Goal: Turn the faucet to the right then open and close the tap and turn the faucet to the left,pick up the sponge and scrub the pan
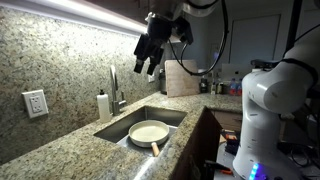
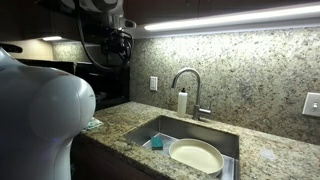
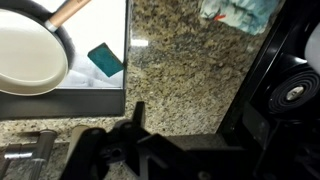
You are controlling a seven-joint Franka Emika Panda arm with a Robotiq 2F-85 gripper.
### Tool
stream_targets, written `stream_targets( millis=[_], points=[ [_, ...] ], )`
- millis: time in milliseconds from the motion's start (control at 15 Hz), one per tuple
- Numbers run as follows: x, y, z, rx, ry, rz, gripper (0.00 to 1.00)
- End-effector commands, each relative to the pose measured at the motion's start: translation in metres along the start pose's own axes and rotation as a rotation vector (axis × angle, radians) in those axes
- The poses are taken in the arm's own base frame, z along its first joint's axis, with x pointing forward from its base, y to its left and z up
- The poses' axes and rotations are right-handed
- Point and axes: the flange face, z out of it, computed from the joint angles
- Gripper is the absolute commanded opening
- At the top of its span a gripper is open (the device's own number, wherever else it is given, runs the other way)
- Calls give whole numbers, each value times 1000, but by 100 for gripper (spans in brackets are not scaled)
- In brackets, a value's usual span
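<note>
1. Granite, speckled brown, made up the surface (image 1: 60, 140) and the wall behind it, with a steel sink (image 2: 165, 128) sunk into it.
2. The pan (image 1: 149, 132) lay flat on the sink floor, cream-white, with its tan handle pointing toward the near edge in an exterior view.
3. The sponge (image 2: 156, 143) lay in the sink just left of the pan in an exterior view. It was close to the pan but apart from it.
4. The faucet (image 1: 113, 85) stood at the far edge of the sink, its arch turned sideways along the wall. A white bottle (image 1: 103, 105) stood just to its left.
5. The gripper (image 1: 146, 70) hung high above the surface, to the right of the faucet and well apart from the faucet, pan and sponge.
6. Its fingers (image 1: 139, 64) seemed spread wide with nothing between them, though the picture was small and the wrist view showed them only as dark shapes.
7. A wall outlet (image 1: 35, 103) sat left of the bottle, and a wooden board (image 1: 182, 77) leaned against the wall far to the right.
</note>
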Motion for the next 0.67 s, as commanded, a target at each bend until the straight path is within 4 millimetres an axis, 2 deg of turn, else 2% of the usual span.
stream_targets(
  millis=[0,267,400,600],
  points=[
    [-7,-5,51,-81,137,87,100],
    [-11,-23,117,-136,265,183,100],
    [-5,-27,136,-186,349,223,100],
    [8,-16,149,-325,412,287,100]
  ],
)
